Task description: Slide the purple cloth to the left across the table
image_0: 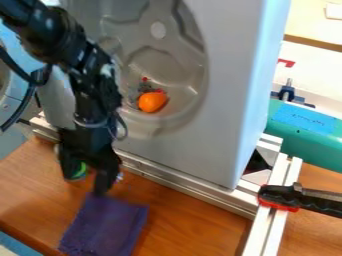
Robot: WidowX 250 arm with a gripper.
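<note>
Wooden table with the objects that lie directly on it. A purple cloth is spread near the table's front edge, towards the front left corner, and a partly hidden green object lies farther back on the left. Pale metal rails run obliquely across the surface, meeting at an angle on the right.

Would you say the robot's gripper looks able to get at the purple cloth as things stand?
Probably yes: the gripper hangs open close to the far edge of the purple cloth, nothing lies on top of the cloth, and the tall grey panel stands behind it rather than over it.
</note>
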